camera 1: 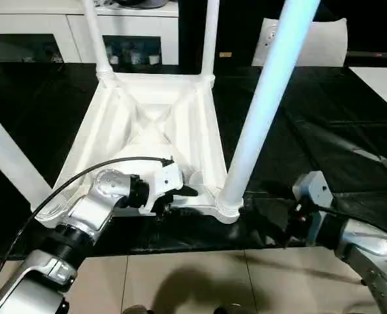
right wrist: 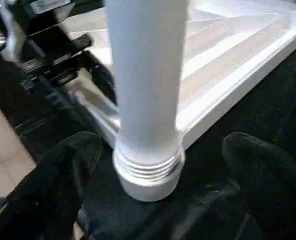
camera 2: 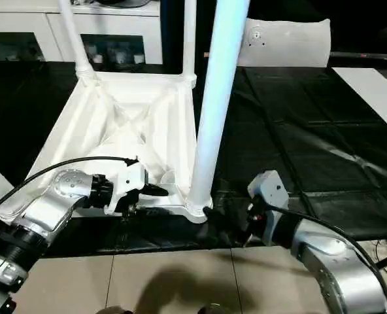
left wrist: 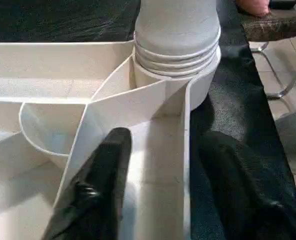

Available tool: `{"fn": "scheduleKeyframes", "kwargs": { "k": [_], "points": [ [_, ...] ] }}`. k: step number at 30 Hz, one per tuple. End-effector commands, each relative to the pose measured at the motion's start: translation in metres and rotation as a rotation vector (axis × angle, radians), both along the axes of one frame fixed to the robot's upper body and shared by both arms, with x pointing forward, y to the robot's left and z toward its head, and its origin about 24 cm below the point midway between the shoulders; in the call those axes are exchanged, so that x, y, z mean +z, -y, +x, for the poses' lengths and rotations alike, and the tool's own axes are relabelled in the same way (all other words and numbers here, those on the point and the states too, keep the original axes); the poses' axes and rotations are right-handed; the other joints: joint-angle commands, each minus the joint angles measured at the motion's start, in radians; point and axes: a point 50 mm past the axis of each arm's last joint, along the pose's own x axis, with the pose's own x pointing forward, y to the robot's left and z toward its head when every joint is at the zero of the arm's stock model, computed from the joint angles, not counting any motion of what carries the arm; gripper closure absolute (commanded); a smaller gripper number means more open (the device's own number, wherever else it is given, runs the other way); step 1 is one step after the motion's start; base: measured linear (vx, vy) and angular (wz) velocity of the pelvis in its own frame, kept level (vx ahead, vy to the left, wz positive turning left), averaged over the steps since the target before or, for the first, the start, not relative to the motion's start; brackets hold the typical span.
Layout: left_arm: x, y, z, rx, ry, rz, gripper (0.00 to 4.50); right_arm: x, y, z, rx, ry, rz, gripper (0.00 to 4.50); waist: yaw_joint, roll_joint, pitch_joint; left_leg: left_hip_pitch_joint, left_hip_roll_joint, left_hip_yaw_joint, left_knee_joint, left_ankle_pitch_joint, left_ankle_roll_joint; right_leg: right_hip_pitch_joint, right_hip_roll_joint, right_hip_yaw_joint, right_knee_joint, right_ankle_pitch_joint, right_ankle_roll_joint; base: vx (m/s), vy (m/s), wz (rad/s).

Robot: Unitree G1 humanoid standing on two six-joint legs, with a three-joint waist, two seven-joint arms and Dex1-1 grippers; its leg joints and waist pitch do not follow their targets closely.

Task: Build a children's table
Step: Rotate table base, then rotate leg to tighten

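The children's table lies upside down on the black-covered bench, its ribbed white underside (camera 1: 151, 124) facing up with several white legs standing in the corner sockets. The near-right leg (camera 1: 265, 104) rises from its threaded socket (left wrist: 178, 55). My left gripper (camera 1: 180, 199) is at the near rim (left wrist: 185, 150), open, one finger (left wrist: 103, 180) inside the rim and the other outside on the cloth. My right gripper (camera 1: 282, 219) is low beside that leg's base (right wrist: 148, 170), open, a finger on each side and not touching it.
The bench's front edge (camera 1: 200, 252) runs just under both grippers, with tiled floor below. White cabinets (camera 1: 36, 26) stand behind, a white chair back stands at the back right and a white board (camera 1: 383, 78) at the far right.
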Motion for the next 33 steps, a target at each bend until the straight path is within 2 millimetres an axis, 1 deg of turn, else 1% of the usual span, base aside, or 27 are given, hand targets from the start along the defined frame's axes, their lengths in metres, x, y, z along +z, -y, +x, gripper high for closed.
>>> {"fn": "scheduleKeyframes", "kwargs": {
  "k": [1,3,4,5,8,9,10,11,13,14,15,17,18,19,20,22,25,26,27,28,29,33],
  "points": [
    [-0.001,0.0008,0.0019,-0.03,-0.005,0.044,2.35,0.0018,-0.0038,-0.0057,0.053,-0.019,0.01,0.0,0.006,-0.001,-0.07,-0.001,0.031,-0.008,-0.068,-0.176,0.027,0.051,-0.07,0.046,-0.082,-0.266,-0.161,0.0,0.0,0.0],
    [-0.0016,0.0006,0.0029,-0.034,-0.007,0.052,2.52,0.0018,-0.0041,-0.0071,0.062,-0.029,0.014,0.0,0.008,-0.001,-0.07,-0.003,0.031,-0.009,-0.068,-0.171,0.029,0.052,-0.071,0.046,-0.082,-0.26,-0.162,0.0,0.0,0.0],
    [-0.0017,0.0005,0.0036,-0.032,-0.01,0.051,2.55,0.0018,-0.0041,-0.0074,0.062,-0.031,0.015,0.0,0.009,0.0,-0.07,-0.002,0.032,-0.009,-0.068,-0.173,0.028,0.052,-0.072,0.045,-0.081,-0.261,-0.165,0.0,0.0,0.0],
    [-0.0017,0.0006,0.0041,-0.03,-0.013,0.051,2.67,0.0015,-0.0041,-0.0076,0.063,-0.033,0.015,0.0,0.009,0.0,-0.069,-0.001,0.031,-0.009,-0.068,-0.179,0.027,0.05,-0.071,0.045,-0.082,-0.268,-0.168,0.0,0.0,0.0],
    [-0.0015,0.0013,0.0067,-0.03,-0.03,0.061,2.8,0.0004,-0.0039,-0.0085,0.067,-0.041,0.009,0.0,0.013,0.001,-0.069,0.0,0.032,-0.01,-0.068,-0.186,0.021,0.051,-0.072,0.045,-0.084,-0.286,-0.164,0.0,0.0,0.0],
    [-0.0017,0.0012,0.007,-0.033,-0.03,0.067,2.96,0.0,-0.0038,-0.0087,0.067,-0.044,0.008,0.0,0.013,0.0,-0.069,0.0,0.032,-0.009,-0.068,-0.187,0.021,0.05,-0.072,0.045,-0.085,-0.287,-0.163,0.0,0.0,0.0],
    [-0.0017,0.0011,0.0071,-0.035,-0.029,0.07,3.02,-0.0003,-0.0037,-0.0088,0.067,-0.045,0.007,0.0,0.014,0.0,-0.07,0.0,0.031,-0.009,-0.068,-0.185,0.021,0.051,-0.072,0.045,-0.084,-0.289,-0.161,0.0,0.0,0.0],
    [-0.002,0.001,0.0069,-0.038,-0.035,0.074,3.02,-0.0007,-0.0036,-0.0091,0.068,-0.047,0.007,0.0,0.014,0.0,-0.07,-0.002,0.03,-0.009,-0.067,-0.182,0.021,0.052,-0.073,0.045,-0.084,-0.29,-0.159,0.0,0.0,0.0],
    [-0.0015,0.0008,0.0072,-0.04,-0.051,0.072,3.27,-0.0013,-0.0034,-0.01,0.07,-0.052,0.007,0.0,0.015,0.002,-0.07,-0.001,0.031,-0.01,-0.068,-0.185,0.021,0.051,-0.073,0.045,-0.085,-0.298,-0.157,0.0,0.0,0.0],
    [-0.0011,0.0007,0.0072,-0.043,-0.066,0.065,3.34,-0.0018,-0.0033,-0.0107,0.072,-0.057,0.007,0.0,0.016,0.004,-0.07,0.0,0.031,-0.01,-0.067,-0.181,0.02,0.051,-0.073,0.045,-0.084,-0.289,-0.16,0.0,0.0,0.0],
    [-0.001,0.0007,0.007,-0.045,-0.071,0.062,3.37,-0.002,-0.0033,-0.0109,0.073,-0.058,0.006,0.0,0.015,0.002,-0.071,-0.002,0.031,-0.01,-0.067,-0.176,0.021,0.053,-0.072,0.045,-0.083,-0.276,-0.164,0.0,0.0,0.0],
    [-0.0011,0.0009,0.0065,-0.05,-0.076,0.062,3.4,-0.0025,-0.0033,-0.0112,0.073,-0.059,0.006,0.0,0.015,0.003,-0.072,-0.002,0.031,-0.01,-0.067,-0.174,0.023,0.053,-0.072,0.045,-0.082,-0.262,-0.171,0.0,0.0,0.0],
    [-0.0014,0.0013,0.0059,-0.054,-0.084,0.059,3.65,-0.003,-0.0032,-0.0112,0.074,-0.06,0.004,0.0,0.015,0.002,-0.072,-0.002,0.031,-0.01,-0.067,-0.174,0.024,0.053,-0.072,0.044,-0.081,-0.258,-0.172,0.0,0.0,0.0],
    [-0.0015,0.0015,0.0057,-0.056,-0.088,0.057,3.65,-0.0033,-0.0031,-0.0112,0.074,-0.061,0.004,0.0,0.016,0.003,-0.072,-0.001,0.031,-0.009,-0.067,-0.175,0.025,0.053,-0.073,0.044,-0.081,-0.258,-0.175,0.0,0.0,0.0],
    [-0.0016,0.0015,0.0055,-0.058,-0.088,0.058,3.79,-0.0034,-0.0031,-0.0111,0.075,-0.06,0.003,0.0,0.016,0.003,-0.072,-0.001,0.031,-0.01,-0.067,-0.176,0.025,0.053,-0.073,0.044,-0.081,-0.259,-0.176,0.0,0.0,0.0],
    [-0.003,0.0015,0.0045,-0.069,-0.094,0.069,3.81,-0.0036,-0.0038,-0.0099,0.08,-0.057,-0.001,0.0,0.015,0.003,-0.071,-0.003,0.031,-0.01,-0.067,-0.176,0.026,0.054,-0.073,0.044,-0.083,-0.266,-0.174,0.0,0.0,0.0],
    [-0.0034,0.0015,0.0044,-0.072,-0.096,0.071,4.18,-0.0033,-0.0041,-0.0092,0.081,-0.054,-0.002,0.0,0.015,0.003,-0.071,0.0,0.032,-0.01,-0.067,-0.18,0.025,0.053,-0.073,0.044,-0.083,-0.275,-0.172,0.0,0.0,0.0],
    [-0.0039,0.0016,0.0038,-0.075,-0.101,0.071,4.2,-0.0033,-0.0042,-0.0087,0.082,-0.051,-0.004,0.0,0.015,0.003,-0.071,-0.001,0.032,-0.01,-0.067,-0.179,0.025,0.053,-0.073,0.044,-0.082,-0.274,-0.173,0.0,0.0,0.0],
    [-0.0039,0.0016,0.0038,-0.075,-0.101,0.071,4.2,-0.0033,-0.0042,-0.0087,0.082,-0.051,-0.004,0.0,0.016,0.001,-0.072,-0.002,0.032,-0.01,-0.067,-0.175,0.026,0.054,-0.074,0.044,-0.082,-0.274,-0.171,0.0,0.0,0.0],
    [-0.0043,0.0016,0.0035,-0.077,-0.104,0.071,4.26,-0.0033,-0.0043,-0.0083,0.083,-0.049,-0.005,0.0,0.016,0.002,-0.071,-0.001,0.032,-0.01,-0.067,-0.178,0.026,0.052,-0.073,0.044,-0.083,-0.277,-0.171,0.0,0.0,0.0],
    [-0.0048,0.0014,0.0028,-0.081,-0.109,0.074,4.39,-0.0036,-0.0044,-0.0083,0.086,-0.048,-0.007,0.0,0.016,0.0,-0.071,-0.002,0.032,-0.009,-0.067,-0.179,0.026,0.053,-0.074,0.044,-0.083,-0.281,-0.17,0.0,0.0,0.0],
    [-0.0064,0.0006,0.0018,-0.081,-0.117,0.077,4.39,-0.0044,-0.0043,-0.0064,0.082,-0.044,-0.009,0.0,0.016,0.001,-0.072,-0.002,0.032,-0.01,-0.067,-0.173,0.027,0.053,-0.074,0.044,-0.083,-0.28,-0.168,0.0,0.0,0.0]
  ]
}}
